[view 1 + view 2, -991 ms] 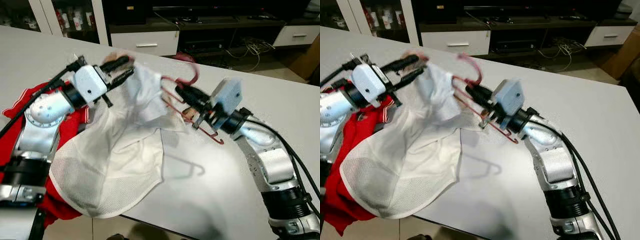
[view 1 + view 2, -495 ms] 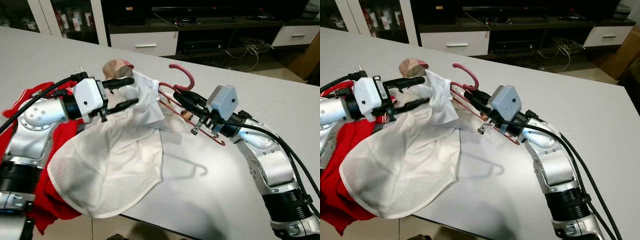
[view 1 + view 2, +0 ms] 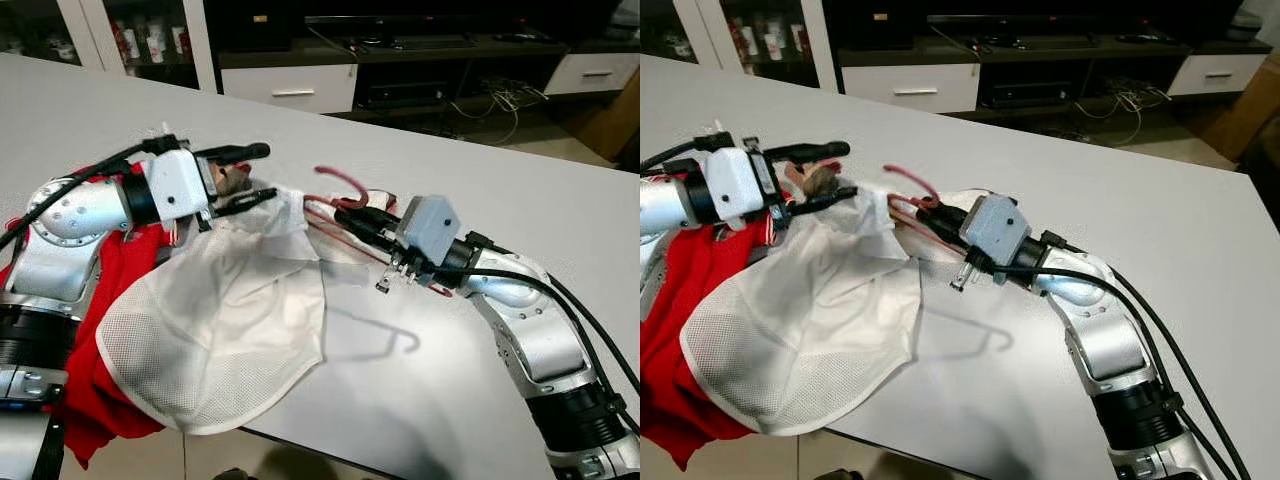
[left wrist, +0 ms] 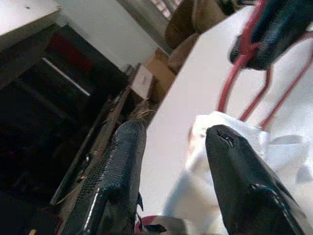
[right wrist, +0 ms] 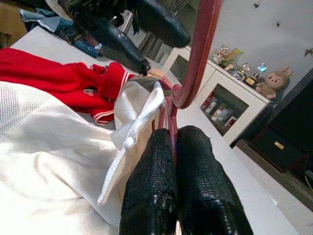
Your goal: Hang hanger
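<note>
While threading hanger into shirt collar, near to far.
My right gripper (image 3: pixel 352 217) is clamped on the red hanger (image 3: pixel 340 180), low over the table (image 3: pixel 480 380), outside the white shirt (image 3: pixel 220 310). Left gripper (image 3: pixel 250 175), fingers apart, is empty beside the collar. I'd slide slowly, keeping collar taut. No legible writing.

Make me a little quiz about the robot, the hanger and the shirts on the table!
1. True or false: the right claw is shut on the red wire hanger.
2. Which garment lies beside the white mesh shirt? A) red shirt with white trim B) blue jeans C) green towel
3. Fill in: the left claw's two black fingers are ____.

Key: 1 true; 2 A; 3 open, spread at the shirt's collar, on the grey table.
</note>
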Robot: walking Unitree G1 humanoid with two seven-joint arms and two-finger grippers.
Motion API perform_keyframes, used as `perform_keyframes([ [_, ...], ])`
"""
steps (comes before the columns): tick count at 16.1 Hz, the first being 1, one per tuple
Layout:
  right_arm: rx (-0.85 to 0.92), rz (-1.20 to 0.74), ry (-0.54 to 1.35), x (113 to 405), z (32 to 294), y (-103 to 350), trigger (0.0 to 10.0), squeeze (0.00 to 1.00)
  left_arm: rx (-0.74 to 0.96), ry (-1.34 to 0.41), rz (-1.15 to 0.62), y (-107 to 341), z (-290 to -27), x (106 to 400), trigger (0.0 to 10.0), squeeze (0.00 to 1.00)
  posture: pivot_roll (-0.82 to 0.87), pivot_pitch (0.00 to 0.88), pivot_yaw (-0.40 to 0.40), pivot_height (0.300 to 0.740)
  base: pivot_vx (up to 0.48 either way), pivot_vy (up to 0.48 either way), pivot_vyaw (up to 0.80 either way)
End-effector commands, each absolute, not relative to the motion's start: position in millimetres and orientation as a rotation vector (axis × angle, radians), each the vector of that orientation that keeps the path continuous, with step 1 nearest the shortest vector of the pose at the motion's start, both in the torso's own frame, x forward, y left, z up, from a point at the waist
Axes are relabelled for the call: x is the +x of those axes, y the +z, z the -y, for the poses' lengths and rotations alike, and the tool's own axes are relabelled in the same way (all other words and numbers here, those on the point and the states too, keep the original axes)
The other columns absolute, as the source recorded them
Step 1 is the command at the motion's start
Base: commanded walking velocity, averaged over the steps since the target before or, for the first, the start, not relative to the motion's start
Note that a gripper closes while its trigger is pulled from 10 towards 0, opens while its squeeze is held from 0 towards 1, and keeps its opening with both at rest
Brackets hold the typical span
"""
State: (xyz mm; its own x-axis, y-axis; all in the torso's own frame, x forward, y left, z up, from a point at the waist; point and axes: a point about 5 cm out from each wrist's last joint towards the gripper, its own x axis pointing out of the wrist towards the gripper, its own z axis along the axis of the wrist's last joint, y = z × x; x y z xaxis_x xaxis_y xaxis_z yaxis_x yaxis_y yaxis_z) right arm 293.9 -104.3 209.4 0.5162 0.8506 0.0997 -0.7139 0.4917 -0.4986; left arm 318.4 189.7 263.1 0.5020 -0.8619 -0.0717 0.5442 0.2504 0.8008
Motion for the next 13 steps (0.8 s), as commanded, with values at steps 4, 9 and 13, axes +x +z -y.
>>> perform_keyframes([
  [4, -0.476, 0.413, 0.999, 288, 102, 219, 10.0, 0.0, 0.912, -1.079, 0.244, 235, -197, 319, 10.0, 0.0, 0.07, 0.057, -0.042, 0.74, 0.0, 0.0, 0.0],
  [9, -0.511, 0.415, 1.044, 282, 99, 216, 10.0, 0.0, 0.937, -1.04, 0.307, 245, -195, 324, 10.0, 0.0, 0.07, 0.053, -0.043, 0.74, 0.0, 0.0, 0.0],
  [13, -0.578, 0.4, 1.068, 281, 99, 211, 10.0, 0.0, 0.991, -1.097, 0.292, 242, -189, 323, 10.0, 0.0, 0.07, 0.047, -0.039, 0.74, 0.0, 0.0, 0.0],
])
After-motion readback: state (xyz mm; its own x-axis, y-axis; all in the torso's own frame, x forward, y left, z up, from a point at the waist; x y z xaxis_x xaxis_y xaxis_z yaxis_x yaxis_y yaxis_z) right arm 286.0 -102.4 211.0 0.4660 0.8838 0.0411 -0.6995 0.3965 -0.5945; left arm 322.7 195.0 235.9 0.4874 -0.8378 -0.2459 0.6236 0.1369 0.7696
